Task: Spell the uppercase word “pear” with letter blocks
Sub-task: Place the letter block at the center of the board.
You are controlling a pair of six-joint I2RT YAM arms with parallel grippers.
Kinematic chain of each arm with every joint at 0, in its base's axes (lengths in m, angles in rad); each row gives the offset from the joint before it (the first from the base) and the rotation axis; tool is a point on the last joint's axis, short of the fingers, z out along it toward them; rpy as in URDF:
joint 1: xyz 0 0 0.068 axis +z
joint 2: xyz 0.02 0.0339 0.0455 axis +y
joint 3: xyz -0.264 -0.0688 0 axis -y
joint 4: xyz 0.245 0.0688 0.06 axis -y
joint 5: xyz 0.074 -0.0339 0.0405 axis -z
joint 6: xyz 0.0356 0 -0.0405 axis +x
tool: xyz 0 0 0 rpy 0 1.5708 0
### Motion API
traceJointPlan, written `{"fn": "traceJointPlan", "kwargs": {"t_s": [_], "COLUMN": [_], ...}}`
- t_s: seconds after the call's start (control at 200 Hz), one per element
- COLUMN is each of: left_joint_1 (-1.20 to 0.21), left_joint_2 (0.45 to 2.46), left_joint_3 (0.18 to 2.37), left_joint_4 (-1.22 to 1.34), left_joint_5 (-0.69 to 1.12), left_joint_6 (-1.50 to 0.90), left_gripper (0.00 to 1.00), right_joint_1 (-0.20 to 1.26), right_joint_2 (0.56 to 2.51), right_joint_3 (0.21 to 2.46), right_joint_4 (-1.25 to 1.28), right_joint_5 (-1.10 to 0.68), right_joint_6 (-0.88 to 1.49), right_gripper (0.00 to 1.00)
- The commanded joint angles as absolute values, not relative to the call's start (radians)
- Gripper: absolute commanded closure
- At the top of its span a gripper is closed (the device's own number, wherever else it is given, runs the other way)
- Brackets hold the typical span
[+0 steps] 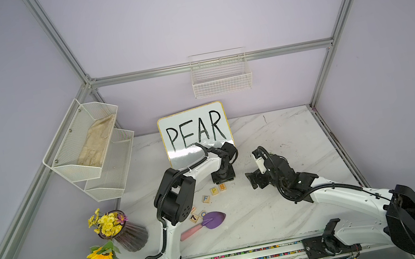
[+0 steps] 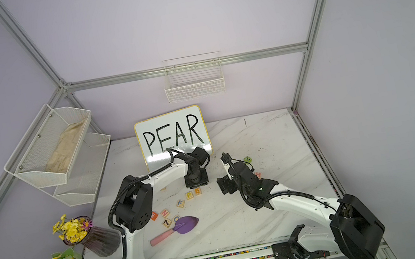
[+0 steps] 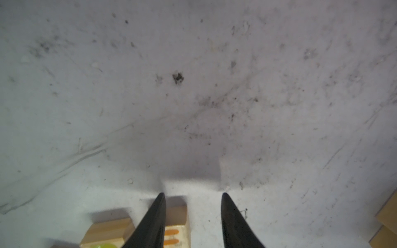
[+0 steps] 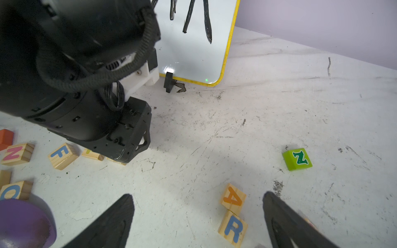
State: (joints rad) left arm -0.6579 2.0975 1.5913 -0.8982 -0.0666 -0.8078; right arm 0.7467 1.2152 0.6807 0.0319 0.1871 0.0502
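Observation:
The yellow P block [image 1: 214, 190] and the orange E block [image 1: 222, 187] sit side by side on the marble table, in both top views. My left gripper [image 1: 224, 180] points straight down just behind them. In the left wrist view the left gripper [image 3: 192, 194] stands open. The E block [image 3: 176, 216] lies against one finger, with bare table up to the other. The P block [image 3: 107, 232] lies outside the jaws. My right gripper [image 4: 197, 194] hangs wide open above the orange A block [image 4: 233, 198] and the blue R block [image 4: 233, 228], which touch corner to corner nearer one finger.
The whiteboard [image 1: 195, 132] with PEAR written on it stands behind the left arm. A green N block [image 4: 297, 159] lies beyond A. An F block [image 1: 206, 198], other letter blocks, a purple trowel [image 1: 211, 220] and a flower vase [image 1: 126, 231] lie front left.

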Motion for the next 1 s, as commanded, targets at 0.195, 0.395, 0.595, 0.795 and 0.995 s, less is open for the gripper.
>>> {"fn": "traceJointPlan", "kwargs": {"t_s": [0.195, 0.395, 0.595, 0.795, 0.995], "left_joint_1": [-0.665, -0.664, -0.664, -0.665, -0.664], "left_joint_2": [2.074, 2.063, 2.062, 2.05, 2.049], "left_joint_3": [1.62, 1.606, 1.6, 1.579, 1.587], "left_joint_4": [-0.885, -0.884, -0.884, -0.884, -0.885], "left_joint_5": [-0.06, -0.061, -0.063, -0.07, -0.08], "left_joint_6": [-0.811, -0.819, -0.821, -0.821, -0.812], "left_gripper": [0.58, 0.58, 0.59, 0.58, 0.58], "right_joint_1": [0.746, 0.746, 0.746, 0.746, 0.746], "right_joint_2": [1.204, 1.211, 1.215, 1.215, 1.224], "right_joint_3": [0.703, 0.705, 0.707, 0.709, 0.713], "right_joint_4": [0.02, 0.023, 0.023, 0.024, 0.022], "right_joint_5": [0.198, 0.195, 0.193, 0.192, 0.19], "right_joint_6": [0.039, 0.038, 0.037, 0.035, 0.032], "right_gripper": [0.04, 0.04, 0.04, 0.04, 0.04]}}
